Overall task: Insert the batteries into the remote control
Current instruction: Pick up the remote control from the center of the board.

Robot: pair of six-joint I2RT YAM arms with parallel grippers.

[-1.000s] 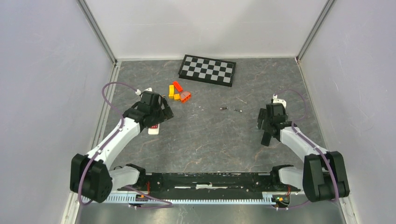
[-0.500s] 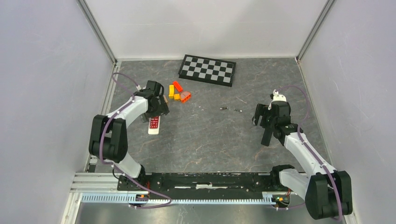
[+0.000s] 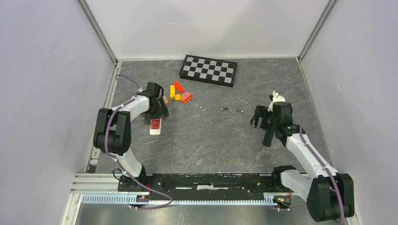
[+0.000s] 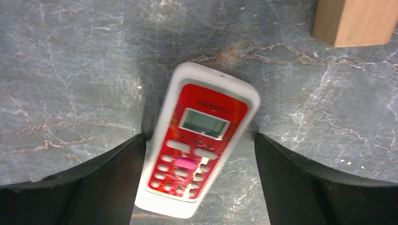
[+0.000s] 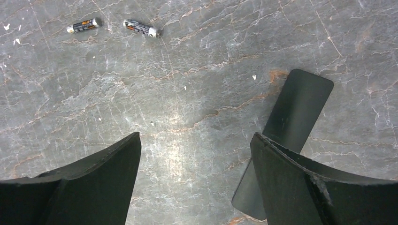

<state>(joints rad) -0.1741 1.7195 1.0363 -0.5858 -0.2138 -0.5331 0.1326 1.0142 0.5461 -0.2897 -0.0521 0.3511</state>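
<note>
Squarely inside the spread left gripper [image 4: 199, 154], near the worktop's [image 3: 211, 145] left edge: remote control [image 4: 206, 121], lengthwise, buttons up. Well ahead of the spread, empty right gripper [image 5: 195, 145]: both batteries [image 5: 142, 28].

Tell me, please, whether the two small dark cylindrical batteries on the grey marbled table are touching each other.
Apart. The right wrist view shows a strip of bare table between the orange-marked battery and the silver-tipped battery, which lie nearly end to end.
</note>
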